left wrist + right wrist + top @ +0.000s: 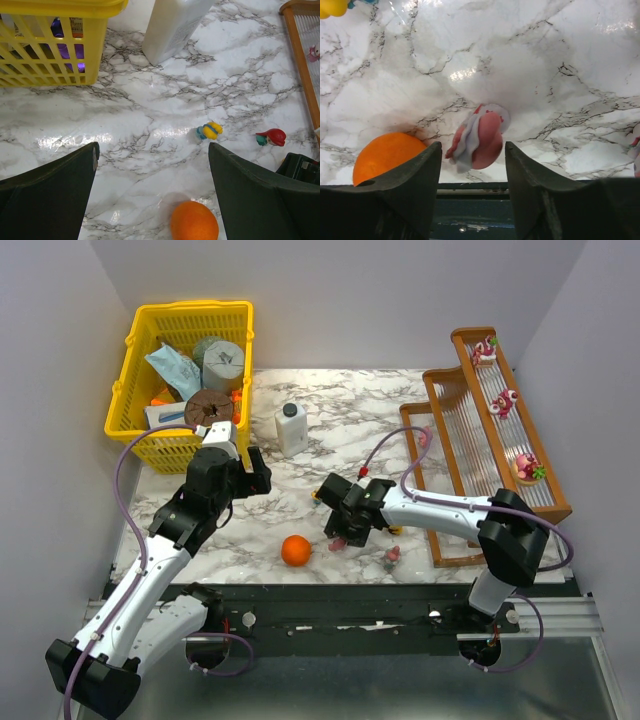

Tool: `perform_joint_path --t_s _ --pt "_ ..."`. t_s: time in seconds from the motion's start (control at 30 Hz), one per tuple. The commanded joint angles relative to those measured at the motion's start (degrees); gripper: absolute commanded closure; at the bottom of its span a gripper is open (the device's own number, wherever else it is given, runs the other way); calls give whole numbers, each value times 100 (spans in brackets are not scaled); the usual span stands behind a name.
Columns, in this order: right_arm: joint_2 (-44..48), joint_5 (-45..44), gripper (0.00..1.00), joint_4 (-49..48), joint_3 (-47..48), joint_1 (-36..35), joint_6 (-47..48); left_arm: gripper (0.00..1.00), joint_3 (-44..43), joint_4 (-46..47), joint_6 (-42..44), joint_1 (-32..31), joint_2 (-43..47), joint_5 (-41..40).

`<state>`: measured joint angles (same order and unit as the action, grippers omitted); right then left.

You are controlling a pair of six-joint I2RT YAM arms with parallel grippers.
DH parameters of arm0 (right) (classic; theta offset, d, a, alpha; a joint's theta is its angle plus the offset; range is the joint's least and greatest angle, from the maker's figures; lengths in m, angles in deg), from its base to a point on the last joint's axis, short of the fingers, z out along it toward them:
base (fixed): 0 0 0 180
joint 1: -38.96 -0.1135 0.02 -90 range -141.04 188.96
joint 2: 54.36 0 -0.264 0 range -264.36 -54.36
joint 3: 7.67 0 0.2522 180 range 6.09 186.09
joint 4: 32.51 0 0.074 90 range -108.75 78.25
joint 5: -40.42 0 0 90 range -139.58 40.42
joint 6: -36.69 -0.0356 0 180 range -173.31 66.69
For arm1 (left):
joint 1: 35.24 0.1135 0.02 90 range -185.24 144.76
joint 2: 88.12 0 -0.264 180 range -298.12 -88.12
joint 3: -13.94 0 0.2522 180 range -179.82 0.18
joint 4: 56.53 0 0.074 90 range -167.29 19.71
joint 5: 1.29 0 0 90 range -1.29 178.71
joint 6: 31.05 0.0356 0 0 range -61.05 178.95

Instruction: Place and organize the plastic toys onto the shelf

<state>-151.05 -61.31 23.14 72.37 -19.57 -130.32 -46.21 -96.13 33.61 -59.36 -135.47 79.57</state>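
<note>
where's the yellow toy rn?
Left wrist view: the yellow toy lies on the marble table, right of centre, just left of the red-and-green figurine and beyond the orange ball.

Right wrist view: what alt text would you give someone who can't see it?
The right claw straddles a small pink and white toy lying on a marble table. An orange ball sits at lower left, and a yellow toy peeks in at the top left corner.

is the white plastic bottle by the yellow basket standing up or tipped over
Upright. The white plastic bottle stands on its base on the marble table, cap pointing up, beside the yellow plastic basket.
</note>
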Motion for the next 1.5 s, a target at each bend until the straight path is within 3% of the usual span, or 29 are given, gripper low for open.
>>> perform_joint_path --t_s 0.0,0.23,0.43,0.63,0.9,1.0,1.13,1.23,1.47 --pt "-105 -190 44 38 104 -28 -24 1 16 80 -23 -23 16 80" --pt "-114 -128 63 135 95 -28 353 1 43 106 -23 -23 42 71" --pt "18 -435 78 276 236 -1 1380 1 51 106 -6 -23 77 71" --pt "395 -761 83 478 508 287 2742 1 86 115 -6 -23 103 71" --pt "528 -366 93 671 1079 930 4625 1 122 141 -23 -14 130 62" --pt "405 -199 86 909 1211 922 4599 1 121 132 -6 -14 139 53" --pt "571 91 56 777 1107 712 4125 1 121 132 -15 -14 121 36" --pt "519 109 46 645 1176 274 3843 1 104 141 -32 -14 95 36" --pt "-17 206 43 189 1388 -686 3869 1 86 159 -6 -14 33 45"
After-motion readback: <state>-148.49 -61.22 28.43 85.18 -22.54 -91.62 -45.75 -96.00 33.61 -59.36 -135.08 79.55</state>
